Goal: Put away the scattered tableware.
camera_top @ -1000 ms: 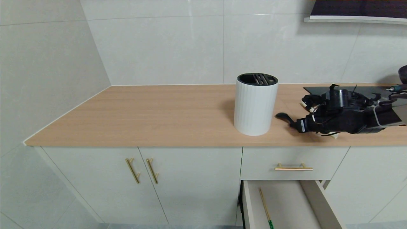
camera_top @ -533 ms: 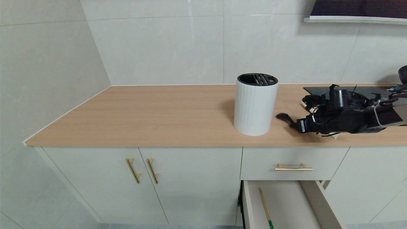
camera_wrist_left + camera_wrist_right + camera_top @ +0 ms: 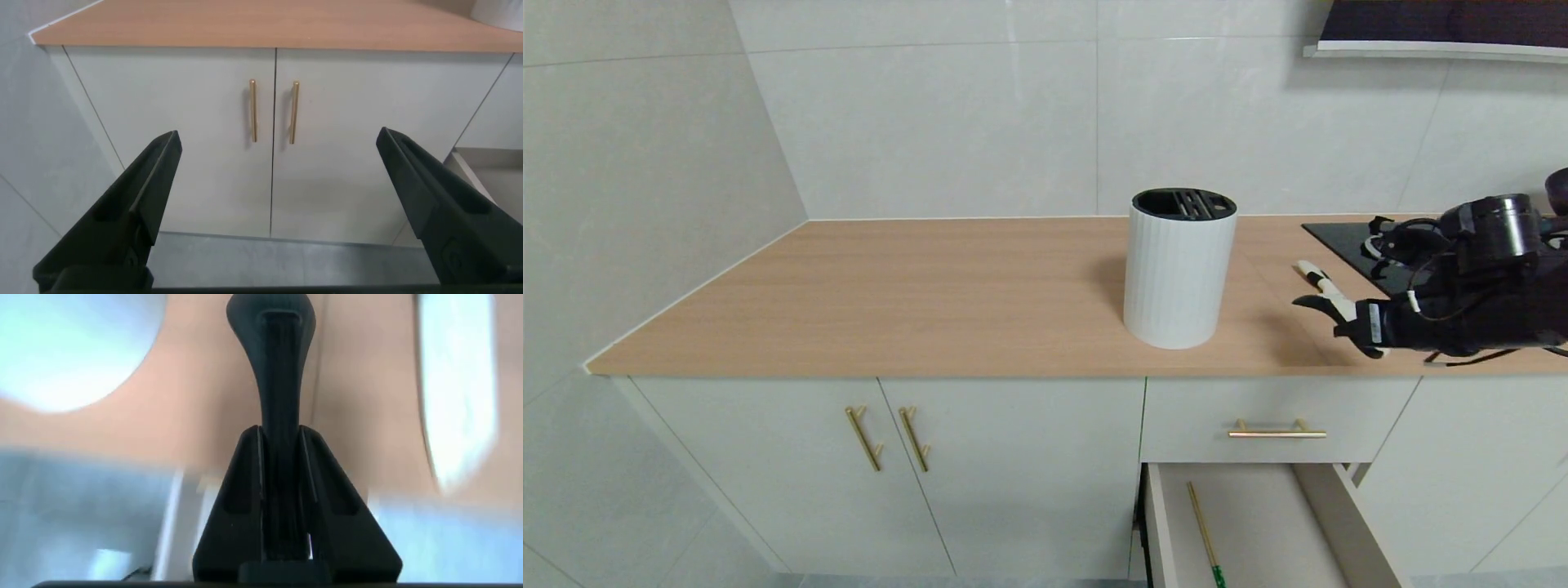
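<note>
Black utensil [image 3: 270, 343], slim with a rounded end, is clamped between the right gripper [image 3: 1321, 307] fingers. It's held over the front edge of the table [image 3: 931, 286], right of the holder [image 3: 1178, 278]. Holder: white ribbed cylinder, black slotted top, upright on the wood-grain table. White knife [image 3: 1313, 274] with a dark band sits just behind the gripper; can't tell if it touches the table. Black glass hob [image 3: 1343, 238] at far right. Lower drawer [image 3: 1327, 514] is pulled out, one wooden chopstick [image 3: 1201, 518] with a green tip lying in it near the left wall. Left gripper [image 3: 278, 139] fingers wide apart, facing white cupboard doors [image 3: 343, 163] with gold bar handles.
</note>
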You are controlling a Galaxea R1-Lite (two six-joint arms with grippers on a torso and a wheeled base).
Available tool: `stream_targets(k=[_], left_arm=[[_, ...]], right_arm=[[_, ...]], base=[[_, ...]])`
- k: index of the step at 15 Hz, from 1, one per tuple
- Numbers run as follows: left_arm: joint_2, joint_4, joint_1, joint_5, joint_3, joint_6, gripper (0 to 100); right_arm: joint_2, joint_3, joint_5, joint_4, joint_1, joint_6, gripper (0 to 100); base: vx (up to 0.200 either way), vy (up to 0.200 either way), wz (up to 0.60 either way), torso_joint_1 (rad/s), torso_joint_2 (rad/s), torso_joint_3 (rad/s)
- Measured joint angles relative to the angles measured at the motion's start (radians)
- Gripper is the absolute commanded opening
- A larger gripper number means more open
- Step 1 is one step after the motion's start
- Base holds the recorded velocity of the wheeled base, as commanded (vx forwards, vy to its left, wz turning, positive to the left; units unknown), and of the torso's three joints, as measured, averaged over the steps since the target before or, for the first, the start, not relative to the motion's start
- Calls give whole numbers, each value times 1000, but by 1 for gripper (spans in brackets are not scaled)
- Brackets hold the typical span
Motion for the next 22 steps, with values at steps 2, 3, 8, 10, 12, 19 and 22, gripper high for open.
stream_targets(k=[2,3,8,10,12,19,22], left_arm=[[0,0,0,0,0,0,100],[0,0,0,0,0,0,100],[0,-1,0,0,0,0,100],[0,0,0,0,0,0,100],[0,0,0,0,0,0,100],[0,0,0,0,0,0,100],[0,0,0,0,0,0,100]], right_arm=[[-94,137,-74,29,-1,19,0],[-128,196,-124,37,-1,24,0],[-227,383,-159,39,50,21,0],[-221,394,-161,40,56,20,0],[-208,397,-159,40,58,17,0],[-72,401,-164,34,67,16,0],[-14,400,-164,19,73,18,0]], base=[[0,0,0,0,0,0],[0,0,0,0,0,0],[0,0,0,-16,41,26],[0,0,0,-146,388,234],[0,0,0,-178,459,278],[0,0,0,-161,471,314],[0,0,0,-121,465,336]])
